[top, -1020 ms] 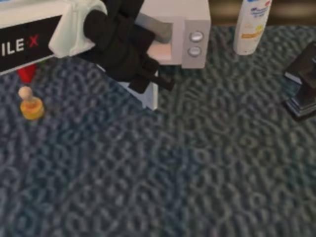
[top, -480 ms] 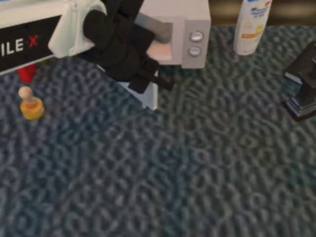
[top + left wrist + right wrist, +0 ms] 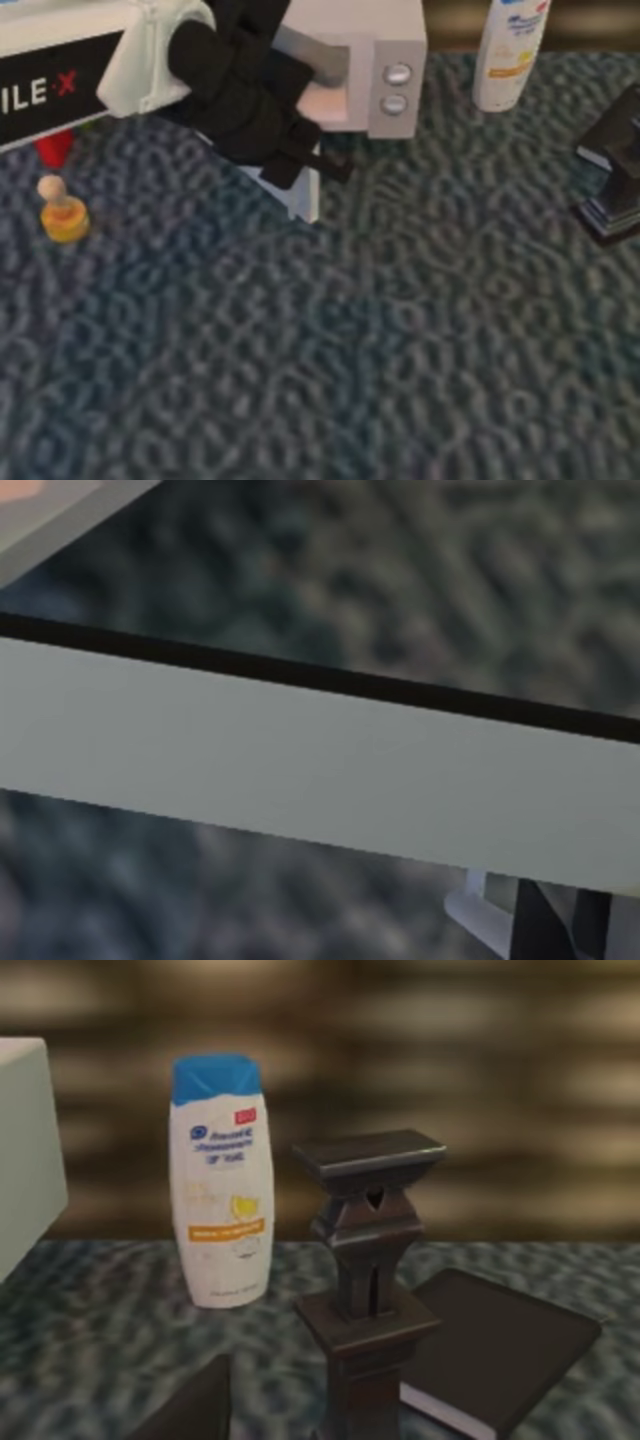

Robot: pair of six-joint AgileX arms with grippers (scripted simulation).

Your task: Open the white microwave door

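Note:
The white microwave stands at the back of the table, a little left of centre, with two silver knobs on its front panel. Its door is swung out toward the front, and the cavity shows behind it. My left gripper hangs over the door's free edge. In the left wrist view the door's edge fills the picture as a pale band. A dark finger sits against the door's handle. My right gripper is parked off to the right, open and holding nothing.
A white shampoo bottle stands right of the microwave. A dark pedestal on a flat base is at the right edge. A small yellow and wooden piece and a red object lie at the left.

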